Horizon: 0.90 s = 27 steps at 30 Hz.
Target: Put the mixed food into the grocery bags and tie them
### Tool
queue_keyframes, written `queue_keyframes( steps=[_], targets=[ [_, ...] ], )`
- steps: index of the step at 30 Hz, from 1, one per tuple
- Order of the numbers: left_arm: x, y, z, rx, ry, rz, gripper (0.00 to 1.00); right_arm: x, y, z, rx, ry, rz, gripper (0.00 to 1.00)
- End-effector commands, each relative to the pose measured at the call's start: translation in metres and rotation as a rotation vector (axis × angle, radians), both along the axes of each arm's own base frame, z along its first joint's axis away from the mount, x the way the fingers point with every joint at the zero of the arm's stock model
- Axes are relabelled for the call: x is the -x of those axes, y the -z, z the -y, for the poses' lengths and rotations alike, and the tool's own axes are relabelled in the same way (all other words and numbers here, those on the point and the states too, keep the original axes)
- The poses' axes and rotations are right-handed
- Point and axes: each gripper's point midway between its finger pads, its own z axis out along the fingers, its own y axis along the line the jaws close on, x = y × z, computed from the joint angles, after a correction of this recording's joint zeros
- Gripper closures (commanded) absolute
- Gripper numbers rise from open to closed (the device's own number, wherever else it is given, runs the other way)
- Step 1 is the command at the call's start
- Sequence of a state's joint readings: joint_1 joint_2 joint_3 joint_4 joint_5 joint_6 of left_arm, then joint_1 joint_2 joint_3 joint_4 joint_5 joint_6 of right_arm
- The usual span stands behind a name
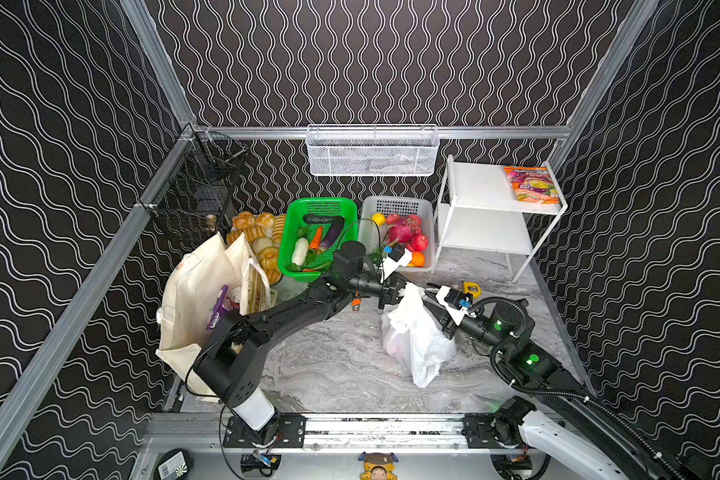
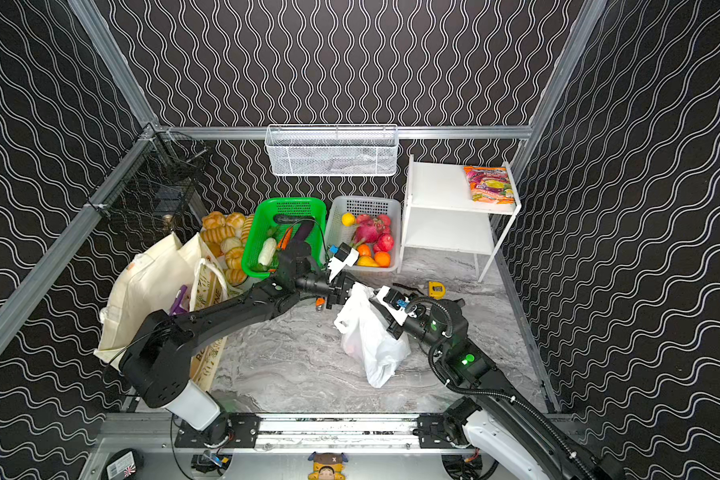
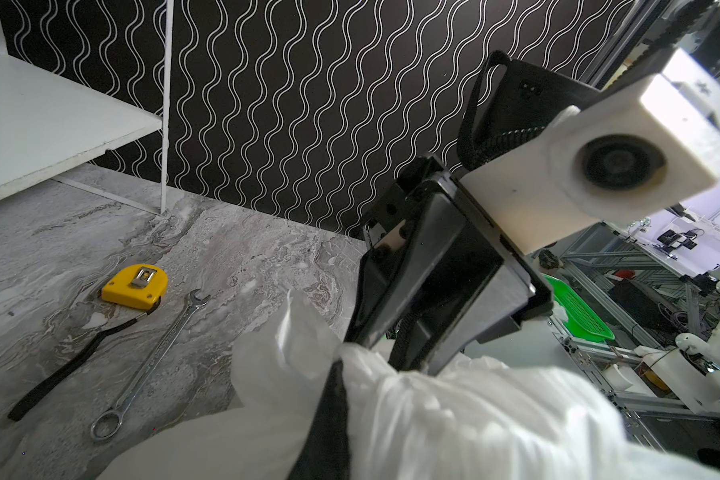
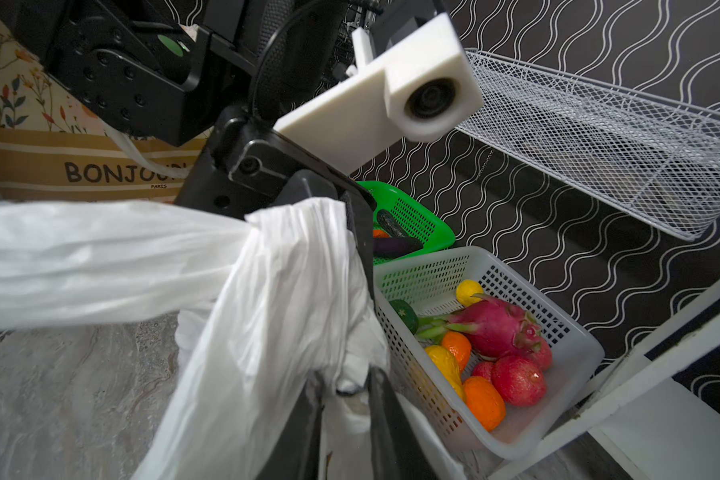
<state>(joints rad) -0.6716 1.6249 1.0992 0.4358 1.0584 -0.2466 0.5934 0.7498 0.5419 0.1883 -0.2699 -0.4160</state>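
Left hand pinching the top of the white bag, right hand narrow at its 3 o'clock, I cannot tell if it holds

White plastic bag stands upright, cream tote leftward.

Left end effector (closed) near right end effector
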Motion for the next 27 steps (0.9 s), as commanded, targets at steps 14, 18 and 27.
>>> queue_keyframes(
  steps=[14, 18, 27],
  targets=[
    [0.015, -0.002, 0.001, -0.006, 0.076, 0.035, 0.92, 0.002, -0.015, -0.002, -0.036, -0.015, 0.016, 1.0],
    [0.013, -0.003, 0.001, -0.003, 0.06, 0.041, 0.91, 0.002, -0.011, -0.002, -0.035, -0.017, -0.004, 1.0],
    [0.006, -0.001, 0.001, -0.021, 0.006, 0.064, 0.96, 0.019, 0.004, -0.006, -0.06, -0.086, -0.087, 0.84]
  ],
)
